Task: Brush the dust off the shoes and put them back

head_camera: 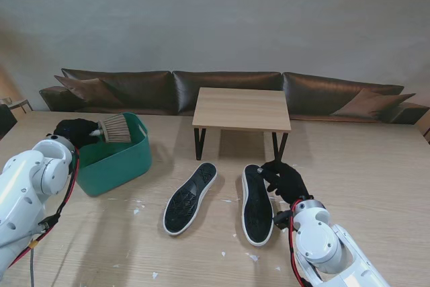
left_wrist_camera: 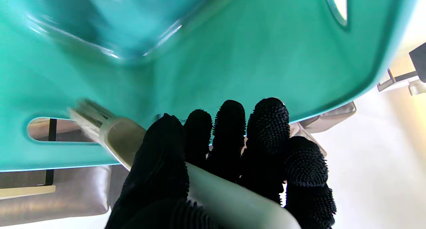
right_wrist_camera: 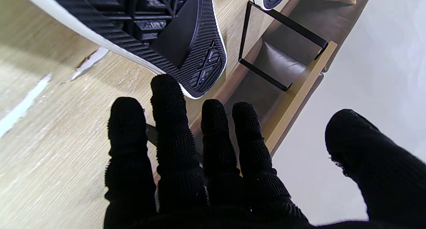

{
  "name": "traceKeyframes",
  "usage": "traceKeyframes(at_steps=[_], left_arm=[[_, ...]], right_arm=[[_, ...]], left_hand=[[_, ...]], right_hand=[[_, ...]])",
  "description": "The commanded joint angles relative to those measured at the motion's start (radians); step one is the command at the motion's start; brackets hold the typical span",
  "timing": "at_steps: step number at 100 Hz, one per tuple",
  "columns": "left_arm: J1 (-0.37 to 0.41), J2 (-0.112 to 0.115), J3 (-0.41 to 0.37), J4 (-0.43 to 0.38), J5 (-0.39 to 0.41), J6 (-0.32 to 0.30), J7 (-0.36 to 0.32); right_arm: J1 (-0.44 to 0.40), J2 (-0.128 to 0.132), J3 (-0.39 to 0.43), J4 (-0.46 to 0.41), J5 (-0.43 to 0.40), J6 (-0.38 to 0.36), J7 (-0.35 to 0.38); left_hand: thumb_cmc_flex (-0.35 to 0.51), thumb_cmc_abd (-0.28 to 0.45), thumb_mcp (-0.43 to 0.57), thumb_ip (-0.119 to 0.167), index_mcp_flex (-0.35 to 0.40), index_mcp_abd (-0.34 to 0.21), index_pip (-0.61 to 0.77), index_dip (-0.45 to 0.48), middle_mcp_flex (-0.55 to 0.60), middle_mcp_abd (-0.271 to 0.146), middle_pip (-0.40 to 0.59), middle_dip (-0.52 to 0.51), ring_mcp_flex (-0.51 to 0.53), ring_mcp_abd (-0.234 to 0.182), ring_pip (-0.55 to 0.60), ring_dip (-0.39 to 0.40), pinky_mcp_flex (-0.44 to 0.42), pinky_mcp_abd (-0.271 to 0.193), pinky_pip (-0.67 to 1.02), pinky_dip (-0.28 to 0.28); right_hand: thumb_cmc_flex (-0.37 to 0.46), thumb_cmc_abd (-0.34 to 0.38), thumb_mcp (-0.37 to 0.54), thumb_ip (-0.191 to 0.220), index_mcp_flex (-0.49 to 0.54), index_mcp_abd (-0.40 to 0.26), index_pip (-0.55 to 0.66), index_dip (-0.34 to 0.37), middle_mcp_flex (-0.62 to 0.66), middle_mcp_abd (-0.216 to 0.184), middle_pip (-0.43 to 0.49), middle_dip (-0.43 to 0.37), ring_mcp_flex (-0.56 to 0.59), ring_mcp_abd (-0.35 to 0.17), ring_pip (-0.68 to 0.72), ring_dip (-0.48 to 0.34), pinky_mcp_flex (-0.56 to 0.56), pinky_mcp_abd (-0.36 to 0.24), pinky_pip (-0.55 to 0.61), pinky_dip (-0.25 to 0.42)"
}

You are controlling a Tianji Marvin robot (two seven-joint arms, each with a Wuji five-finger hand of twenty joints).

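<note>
Two black shoes with white edges lie sole-up on the table: the left shoe [head_camera: 190, 197] and the right shoe [head_camera: 257, 204]. My left hand [head_camera: 76, 131] is shut on a brush [head_camera: 115, 128], holding it over the green basket [head_camera: 124, 162]; its pale handle [left_wrist_camera: 206, 185] runs under my gloved fingers [left_wrist_camera: 233, 135]. My right hand [head_camera: 285, 179] is open, fingers spread beside the far end of the right shoe. In the right wrist view that shoe's ribbed sole [right_wrist_camera: 186, 39] lies just past my fingertips [right_wrist_camera: 166, 89].
A small wooden stand [head_camera: 242, 109] with black legs sits beyond the shoes. White scraps [head_camera: 138, 208] are scattered on the table around the shoes. A dark sofa [head_camera: 222, 89] lines the far wall.
</note>
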State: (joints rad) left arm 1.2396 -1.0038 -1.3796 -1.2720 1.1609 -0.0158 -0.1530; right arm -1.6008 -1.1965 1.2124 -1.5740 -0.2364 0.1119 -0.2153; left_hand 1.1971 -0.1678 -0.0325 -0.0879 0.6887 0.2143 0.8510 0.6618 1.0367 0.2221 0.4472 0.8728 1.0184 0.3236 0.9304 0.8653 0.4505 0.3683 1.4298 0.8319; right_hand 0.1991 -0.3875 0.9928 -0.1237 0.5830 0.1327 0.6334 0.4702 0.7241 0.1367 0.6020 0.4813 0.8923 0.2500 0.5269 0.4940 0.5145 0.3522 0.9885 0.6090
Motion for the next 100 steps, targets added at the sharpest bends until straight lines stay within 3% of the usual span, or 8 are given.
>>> traceKeyframes(at_steps=[1,5,7,19,22,64,80,100], left_arm=[[0.002,0.001,-0.006,-0.015,0.006,-0.001,-0.028],[0.004,0.002,-0.006,-0.019,0.013,-0.001,-0.033],[0.005,0.002,-0.006,-0.02,0.019,-0.002,-0.035],[0.009,0.007,-0.008,-0.034,0.049,-0.006,-0.062],[0.01,0.007,-0.008,-0.036,0.053,-0.006,-0.065],[0.025,0.011,-0.017,-0.067,0.095,-0.007,-0.106],[0.03,0.012,-0.021,-0.077,0.103,-0.015,-0.124],[0.044,0.011,-0.037,-0.1,0.108,-0.025,-0.124]], right_arm=[[-0.004,-0.002,-0.003,-0.001,0.003,-0.005,0.016],[-0.005,-0.002,-0.003,-0.002,0.004,-0.005,0.017],[-0.005,-0.002,-0.003,-0.002,0.004,-0.005,0.017],[-0.004,-0.002,-0.003,-0.001,0.007,-0.007,0.017],[-0.004,-0.002,-0.003,-0.001,0.007,-0.008,0.017],[0.001,-0.002,-0.005,0.008,0.014,-0.015,0.02],[0.001,-0.002,-0.005,0.009,0.019,-0.018,0.025],[0.003,-0.001,-0.006,0.012,0.022,-0.023,0.028]], left_hand=[[-0.053,-0.048,0.14,0.016,-0.004,-0.006,-0.034,0.01,-0.028,0.024,0.014,-0.039,-0.053,0.024,-0.017,-0.009,-0.024,0.002,-0.006,-0.009],[-0.074,-0.061,0.157,0.012,-0.005,-0.007,-0.041,0.005,-0.037,0.025,0.008,-0.043,-0.059,0.023,-0.023,-0.012,-0.027,0.001,-0.009,-0.01],[-0.141,-0.089,0.273,-0.013,-0.004,-0.008,-0.032,-0.011,-0.036,0.024,-0.008,-0.039,-0.06,0.022,-0.028,-0.011,-0.027,0.001,-0.01,-0.01],[-0.216,-0.097,0.316,-0.017,0.002,-0.009,-0.089,-0.015,-0.05,0.023,-0.044,-0.083,-0.077,0.021,-0.076,-0.035,-0.041,0.0,-0.037,-0.021],[-0.268,-0.115,0.389,-0.032,0.008,-0.012,-0.108,0.003,-0.051,0.02,-0.044,-0.101,-0.08,0.02,-0.087,-0.042,-0.042,0.0,-0.038,-0.021],[-0.393,-0.122,0.506,-0.039,0.023,-0.009,-0.247,-0.022,-0.096,0.026,-0.123,-0.187,-0.15,0.032,-0.255,-0.128,-0.089,0.005,-0.133,-0.06],[-0.481,-0.119,0.6,-0.016,0.034,-0.004,-0.408,-0.095,-0.143,0.031,-0.202,-0.303,-0.239,0.044,-0.417,-0.228,-0.143,0.007,-0.262,-0.123],[-0.503,-0.113,0.61,-0.008,0.023,-0.003,-0.462,-0.133,-0.169,0.034,-0.214,-0.324,-0.277,0.054,-0.455,-0.253,-0.17,0.008,-0.308,-0.148]], right_hand=[[0.004,0.031,-0.007,0.017,-0.014,0.0,0.0,-0.008,-0.036,0.013,0.016,-0.013,-0.014,-0.001,0.012,0.001,-0.2,0.012,-0.03,-0.002],[0.004,0.031,-0.007,0.017,-0.014,-0.001,0.0,-0.008,-0.034,0.013,0.017,-0.013,-0.013,0.0,0.012,0.001,-0.201,0.012,-0.03,-0.003],[0.005,0.031,-0.006,0.018,-0.013,0.0,0.0,-0.008,-0.035,0.014,0.016,-0.013,-0.014,0.001,0.011,0.001,-0.2,0.012,-0.03,-0.002],[0.004,0.031,-0.006,0.017,-0.015,0.0,0.0,-0.008,-0.035,0.014,0.016,-0.013,-0.014,0.0,0.011,0.001,-0.201,0.012,-0.03,-0.002],[0.004,0.031,-0.006,0.017,-0.014,0.0,0.0,-0.008,-0.035,0.013,0.016,-0.013,-0.014,-0.001,0.011,0.001,-0.201,0.011,-0.03,-0.002],[0.006,0.031,-0.006,0.017,-0.016,0.002,0.0,-0.008,-0.035,0.013,0.016,-0.014,-0.014,-0.001,0.011,0.001,-0.201,0.011,-0.031,-0.002],[0.007,0.03,-0.007,0.017,-0.016,0.001,0.0,-0.008,-0.036,0.013,0.016,-0.014,-0.015,0.001,0.011,0.001,-0.202,0.012,-0.032,-0.002],[0.008,0.03,-0.008,0.017,-0.016,0.002,0.0,-0.008,-0.036,0.012,0.017,-0.013,-0.015,0.0,0.011,0.001,-0.202,0.011,-0.033,-0.002]])
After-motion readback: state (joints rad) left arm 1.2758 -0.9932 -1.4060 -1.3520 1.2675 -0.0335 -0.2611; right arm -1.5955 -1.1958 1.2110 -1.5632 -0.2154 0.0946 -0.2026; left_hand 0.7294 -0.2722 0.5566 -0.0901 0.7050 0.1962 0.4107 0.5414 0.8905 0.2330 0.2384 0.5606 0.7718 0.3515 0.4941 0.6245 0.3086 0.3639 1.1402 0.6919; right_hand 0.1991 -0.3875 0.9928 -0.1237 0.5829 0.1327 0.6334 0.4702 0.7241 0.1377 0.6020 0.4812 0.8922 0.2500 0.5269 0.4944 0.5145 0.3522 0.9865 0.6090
